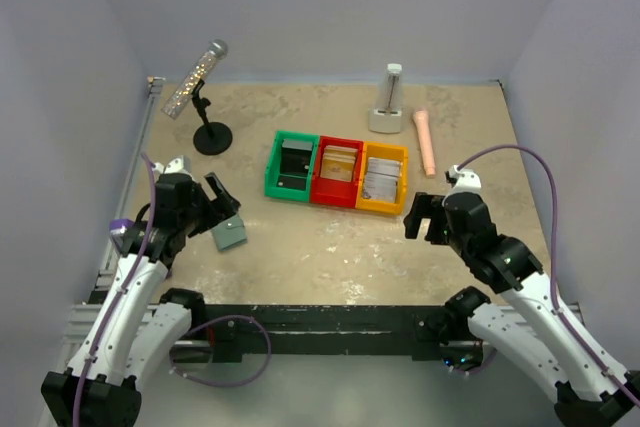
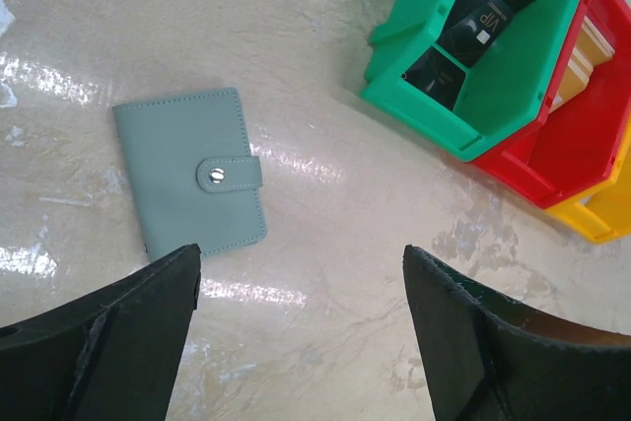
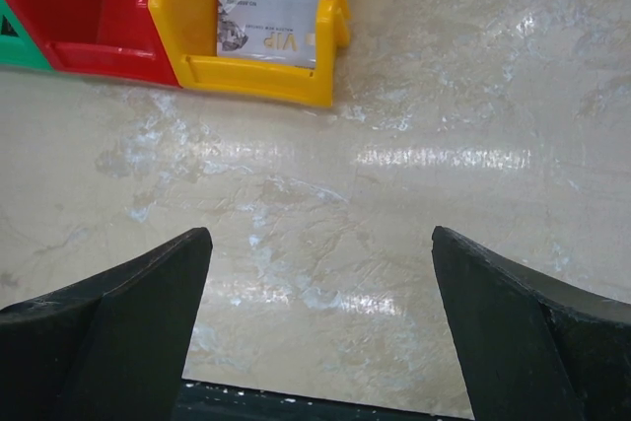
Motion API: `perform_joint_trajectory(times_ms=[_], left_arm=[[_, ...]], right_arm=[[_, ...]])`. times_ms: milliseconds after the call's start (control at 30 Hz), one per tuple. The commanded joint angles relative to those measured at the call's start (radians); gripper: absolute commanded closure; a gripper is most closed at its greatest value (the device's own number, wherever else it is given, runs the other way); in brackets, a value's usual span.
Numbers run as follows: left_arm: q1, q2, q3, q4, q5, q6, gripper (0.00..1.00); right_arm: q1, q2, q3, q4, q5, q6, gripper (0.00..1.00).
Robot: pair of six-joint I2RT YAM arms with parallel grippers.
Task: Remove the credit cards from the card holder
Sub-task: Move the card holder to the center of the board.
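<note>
Marbled beige surface (image 1: 330, 257), glossy under the lights, carries everything. Nearest the arms, the left tool (image 2: 301, 261) hangs spread wide and empty, close to the card holder (image 2: 187, 181) but not touching it. The holder lies flat and shut, left of the green bin (image 2: 493, 96) and a little nearer the arms. The right tool (image 3: 320, 239) is just as wide and empty, over bare surface on the near side of the yellow bin (image 3: 256, 81), two places right of the green bin.

The holder looks light, thin and soft-skinned, and is likely to slide on this slick top. A snap tab (image 2: 229, 175) fastens it, so the credit cards inside are hidden. By my judgement, one cover should be pinned at its edge while the tab is lifted. The stiff, slippery cards can then be drawn out by their exposed ends.

Beyond, the green bin holds dark cards (image 2: 473, 27), the red bin (image 3: 108, 51) beside it tan cards (image 1: 340, 162), and the yellow bin pale cards (image 3: 271, 7) printed VIP.
</note>
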Motion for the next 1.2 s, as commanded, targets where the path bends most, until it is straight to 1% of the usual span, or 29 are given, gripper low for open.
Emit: perform_joint_trajectory(times_ms=[0, 167, 233, 300, 367, 533, 567, 800, 967, 1167], left_arm=[[0.002, -0.011, 0.003, 0.047, 0.044, 0.040, 0.11], [0.002, 0.009, 0.000, 0.048, 0.063, 0.040, 0.11], [0.002, 0.009, -0.008, 0.047, 0.070, 0.034, 0.12], [0.002, 0.000, -0.014, 0.053, 0.072, 0.034, 0.14], [0.002, -0.008, -0.017, 0.047, 0.064, 0.034, 0.14], [-0.003, -0.006, -0.020, 0.031, 0.038, 0.034, 0.14], [-0.003, 0.004, -0.017, 0.022, 0.026, 0.032, 0.16], [-0.003, 0.070, -0.020, -0.021, -0.048, -0.006, 0.16], [0.000, 0.118, -0.031, -0.047, -0.123, -0.052, 0.17], [0.007, 0.240, -0.063, 0.036, -0.147, -0.130, 0.23]], right_arm=[[0.004, -0.001, 0.004, 0.025, -0.015, -0.004, 0.01], [0.004, 0.001, -0.001, 0.033, -0.015, -0.005, 0.02], [0.004, 0.001, -0.001, 0.031, -0.018, -0.005, 0.02], [0.002, -0.005, -0.004, 0.046, -0.054, -0.031, 0.08], [0.004, -0.018, -0.007, 0.056, -0.084, -0.047, 0.10], [0.002, -0.035, -0.011, 0.069, -0.102, -0.047, 0.08], [0.004, -0.033, -0.011, 0.077, -0.116, -0.047, 0.08], [0.004, -0.024, -0.013, 0.102, -0.170, -0.063, 0.09], [0.005, -0.024, -0.051, 0.154, -0.242, -0.059, 0.11], [0.005, -0.015, -0.080, 0.189, -0.289, -0.054, 0.13]])
